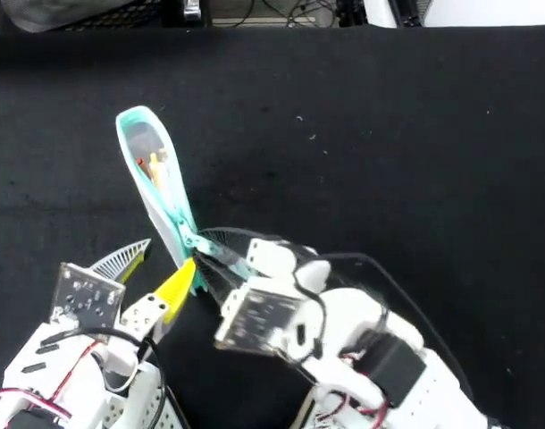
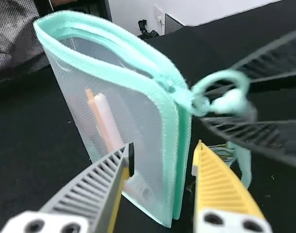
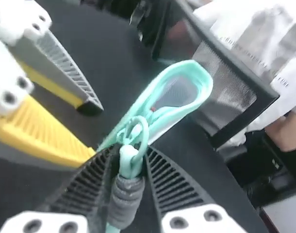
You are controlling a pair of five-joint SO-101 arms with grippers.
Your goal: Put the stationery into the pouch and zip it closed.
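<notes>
Right end effector (image 3: 130,158) grips zipper pull (image 3: 134,133) (pouch (image 3: 187,82) upright).

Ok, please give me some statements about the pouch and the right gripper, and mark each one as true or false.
1. The right gripper grips the zip pull. True.
2. The pouch lies flat. False: it stands on its edge on the table.
3. Stationery is inside the pouch. True.
4. The pouch is zipped fully shut. False: its far end gapes open.
</notes>
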